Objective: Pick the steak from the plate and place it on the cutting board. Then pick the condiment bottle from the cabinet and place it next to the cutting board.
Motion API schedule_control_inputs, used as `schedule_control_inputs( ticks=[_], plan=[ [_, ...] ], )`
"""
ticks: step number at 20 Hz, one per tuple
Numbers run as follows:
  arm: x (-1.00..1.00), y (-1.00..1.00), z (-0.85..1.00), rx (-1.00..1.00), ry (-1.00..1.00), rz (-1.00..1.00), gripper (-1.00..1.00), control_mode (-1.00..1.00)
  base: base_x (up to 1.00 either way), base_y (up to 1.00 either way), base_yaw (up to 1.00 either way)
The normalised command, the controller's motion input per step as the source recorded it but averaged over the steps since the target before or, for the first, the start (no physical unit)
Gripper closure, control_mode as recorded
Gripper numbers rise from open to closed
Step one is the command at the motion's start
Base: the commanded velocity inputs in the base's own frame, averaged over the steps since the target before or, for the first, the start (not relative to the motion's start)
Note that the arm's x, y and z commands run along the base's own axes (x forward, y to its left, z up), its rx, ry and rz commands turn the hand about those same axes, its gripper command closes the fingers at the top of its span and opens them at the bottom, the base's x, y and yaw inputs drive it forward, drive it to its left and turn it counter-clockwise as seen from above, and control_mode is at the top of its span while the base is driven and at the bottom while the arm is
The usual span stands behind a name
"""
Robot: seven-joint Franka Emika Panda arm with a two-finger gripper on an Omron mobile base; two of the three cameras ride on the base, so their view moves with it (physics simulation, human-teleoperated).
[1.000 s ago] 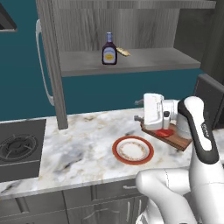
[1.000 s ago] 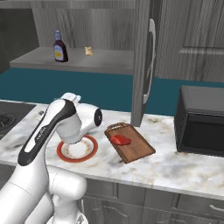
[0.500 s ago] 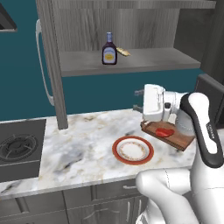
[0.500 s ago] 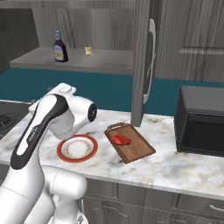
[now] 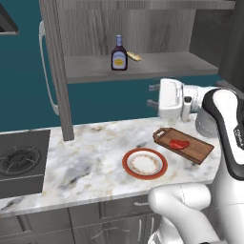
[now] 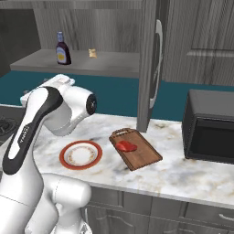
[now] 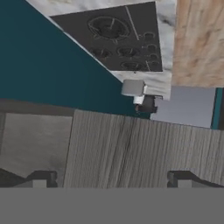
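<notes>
With the steak [image 5: 179, 144] on the cutting board [image 5: 190, 148], gripper [image 5: 151, 95] jaws apart, condiment bottle [image 5: 118, 54] looks rigid, slick — grab mid-body.

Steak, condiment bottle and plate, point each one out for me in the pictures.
steak [image 5: 179, 144], left base view, middle of the red meat on the board.
condiment bottle [image 5: 118, 59], left base view, its label.
plate [image 6: 68, 148], right base view, red-orange rim.
</notes>
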Motion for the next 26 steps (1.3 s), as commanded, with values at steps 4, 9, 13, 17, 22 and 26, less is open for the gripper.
schedule_control_inputs(
  ticks=[4,9,13,17,22,26],
  plan=[
    [-0.06,0.04,0.48,0.02,0.01,0.00,-1.00,-1.00,0.00,0.00,0.00],
    [0.00,0.01,0.35,0.01,0.00,0.00,-1.00,-1.00,0.00,0.00,0.00],
    [0.00,0.00,0.35,0.02,0.00,0.00,-1.00,-1.00,0.00,0.00,0.00],
    [0.01,0.00,0.33,0.03,0.00,0.00,-1.00,-1.00,0.00,0.00,0.00],
    [0.10,0.02,0.23,0.03,0.00,-0.02,-1.00,-1.00,0.00,0.00,0.00],
    [0.20,0.01,0.06,0.03,0.00,-0.03,-1.00,-1.00,0.00,0.00,0.00]
  ],
)
